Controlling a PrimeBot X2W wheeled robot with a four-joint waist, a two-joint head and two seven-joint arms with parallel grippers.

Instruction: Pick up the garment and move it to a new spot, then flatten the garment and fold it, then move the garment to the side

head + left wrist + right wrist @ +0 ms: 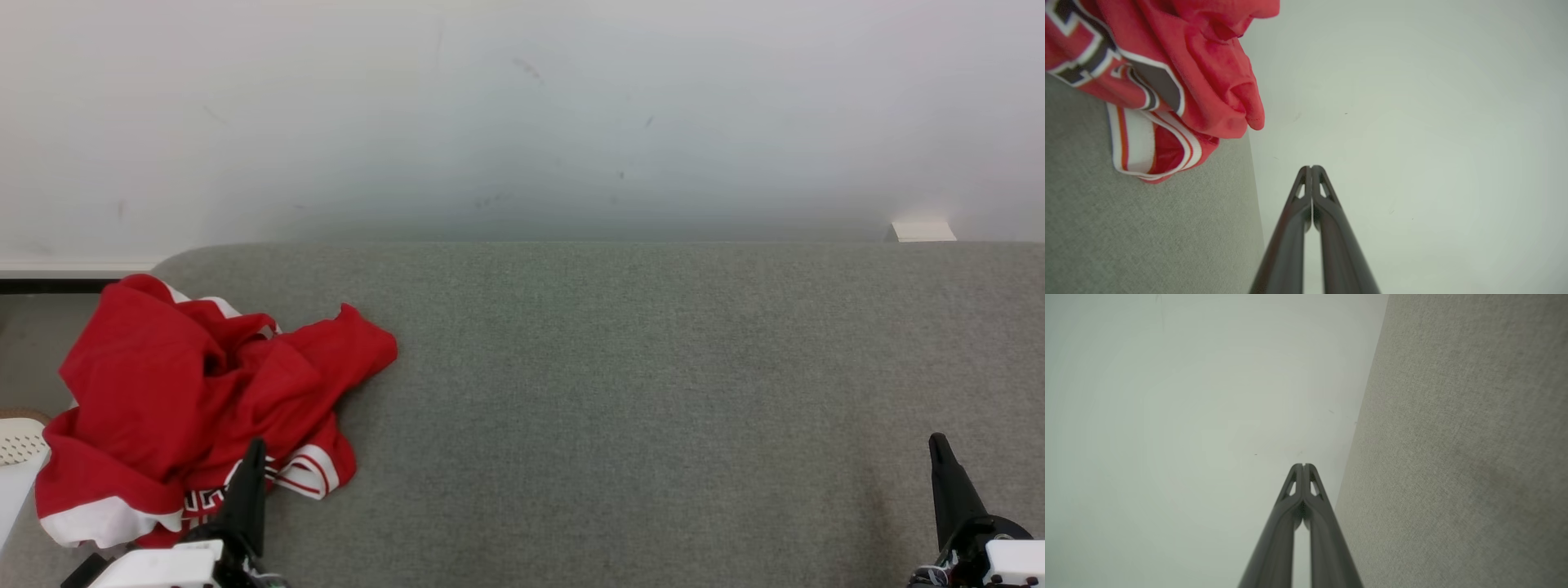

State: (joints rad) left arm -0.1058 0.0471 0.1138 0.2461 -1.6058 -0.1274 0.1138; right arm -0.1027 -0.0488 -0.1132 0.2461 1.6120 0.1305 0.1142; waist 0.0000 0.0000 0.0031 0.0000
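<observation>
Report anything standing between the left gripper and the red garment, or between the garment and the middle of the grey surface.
Nothing visible does. The shut left gripper shows right at the red garment's near edge, and the grey surface from there to the middle shows only bare fabric.

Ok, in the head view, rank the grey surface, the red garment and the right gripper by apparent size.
Largest: grey surface.
Then: red garment.
Smallest: right gripper, partly cut off by the frame and near the camera.

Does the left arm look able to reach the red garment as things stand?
Probably yes: the left gripper, shut, sits beside the garment with nothing between; it must open first.
</observation>
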